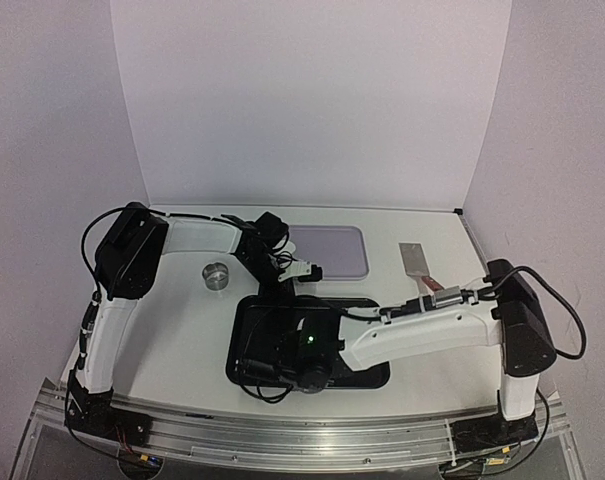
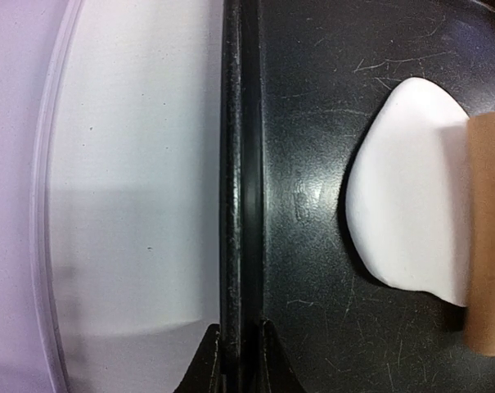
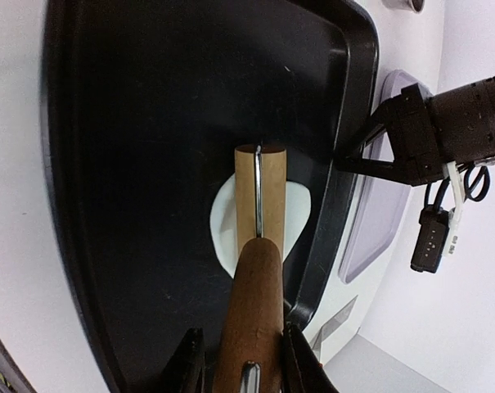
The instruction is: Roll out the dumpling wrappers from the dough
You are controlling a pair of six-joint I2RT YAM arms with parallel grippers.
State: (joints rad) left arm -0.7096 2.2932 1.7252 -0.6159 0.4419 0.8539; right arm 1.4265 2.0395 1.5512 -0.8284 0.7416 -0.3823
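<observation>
— Logging the left gripper (image 2: 239,364) first: pinching the raised rim of the black tray (image 2: 312,106), closed tight on it, at the bottom edge of the left wrist frame.

— Confirming. Seeing the dough (image 2: 402,188) at the right of that same frame, lying flattened inside the tray, white and irregular in outline.

— Noting the right gripper (image 3: 245,364) at the bottom centre of the right wrist frame, clamping the brown handle of the rolling pin (image 3: 259,188).

— Agreeing. Marking the pale roller as resting across the dough, covering its middle, leaving white showing on both sides.

— Placing the tray at lower centre of the overhead frame, with the metal ring (image 1: 216,274) to its upper left, the lavender tray (image 1: 330,250) just above, and the metal scraper (image 1: 416,259) to the upper right.
</observation>
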